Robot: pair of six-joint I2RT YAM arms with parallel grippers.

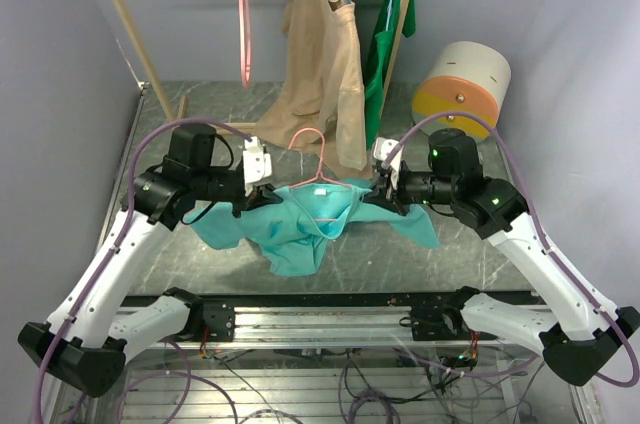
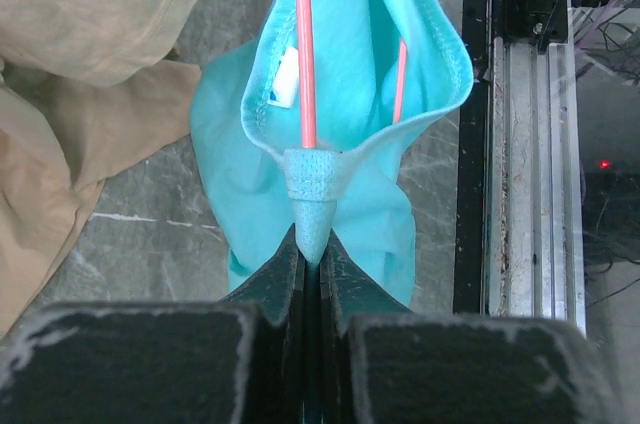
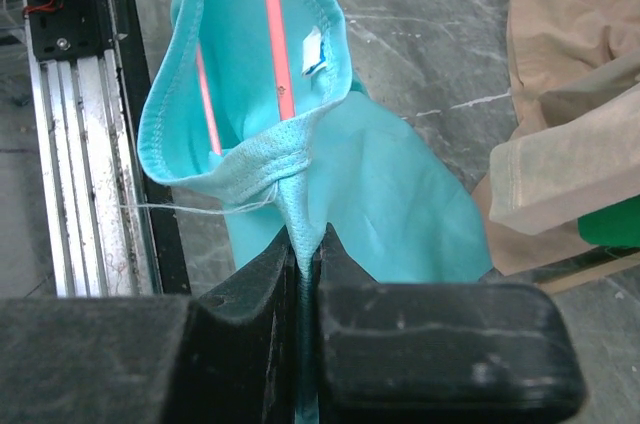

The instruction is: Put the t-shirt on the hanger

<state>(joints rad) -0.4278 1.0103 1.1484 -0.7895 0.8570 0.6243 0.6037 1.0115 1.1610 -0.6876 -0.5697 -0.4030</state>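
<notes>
The soft teal cloth t-shirt is stretched between the two claws, above the grey stone-look desk. The left claw is shut tight on one side of the shirt's neck hole. The right claw is shut tight on the other side. The thin pink hanger sits inside the neck hole, and its hook pokes up out of it. A floppy beige garment hangs behind.
</notes>
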